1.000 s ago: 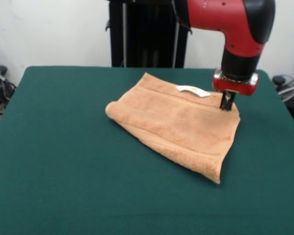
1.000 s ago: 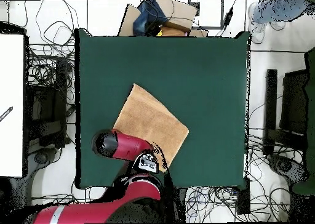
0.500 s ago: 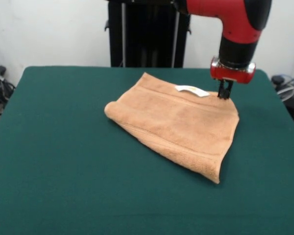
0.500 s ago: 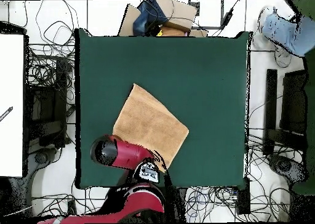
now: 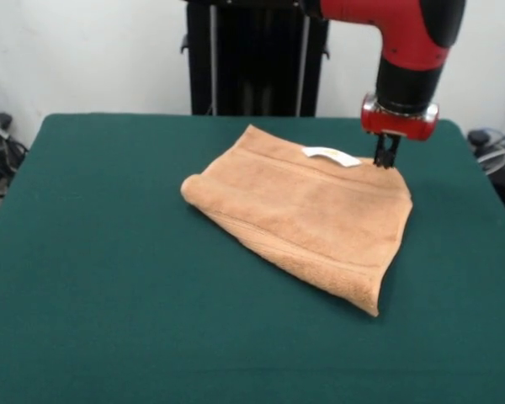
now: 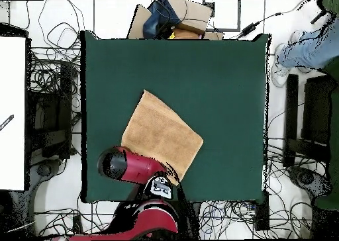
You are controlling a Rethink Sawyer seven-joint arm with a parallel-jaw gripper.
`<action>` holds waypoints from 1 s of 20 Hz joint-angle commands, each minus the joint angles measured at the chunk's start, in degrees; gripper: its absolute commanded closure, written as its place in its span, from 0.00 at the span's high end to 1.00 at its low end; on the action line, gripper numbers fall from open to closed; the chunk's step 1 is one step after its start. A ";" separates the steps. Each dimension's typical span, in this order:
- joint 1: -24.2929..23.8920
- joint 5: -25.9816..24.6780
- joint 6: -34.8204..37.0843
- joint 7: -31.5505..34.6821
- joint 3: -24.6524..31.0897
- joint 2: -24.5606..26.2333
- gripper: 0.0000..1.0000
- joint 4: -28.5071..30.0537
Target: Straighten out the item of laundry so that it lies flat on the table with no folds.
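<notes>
The tan towel lies on the green table, right of the middle in the front view. It looks doubled over, with a rounded fold at its left end and layered edges along the near side. Its white tag lies on the far edge. My gripper hangs just above the towel's far right corner, next to the tag, open and holding nothing. In the overhead view the towel is a tilted square near the table's bottom edge, and the red arm covers its lower corner and hides the gripper.
The robot's black pedestal stands behind the table's far edge. In the overhead view, cables and boxes surround the table, and a person's leg and shoe show at the top right.
My gripper has risen off the towel's far right corner and shifted slightly back; the towel stayed on the table. The person at the overhead view's edge has moved.
</notes>
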 commanded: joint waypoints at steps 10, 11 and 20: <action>-3.63 1.51 -0.75 9.22 0.38 6.17 0.00 -10.93; -3.05 1.74 0.18 9.44 -0.32 6.02 0.00 -11.32; -3.16 1.52 0.61 9.65 0.62 8.39 0.00 -12.33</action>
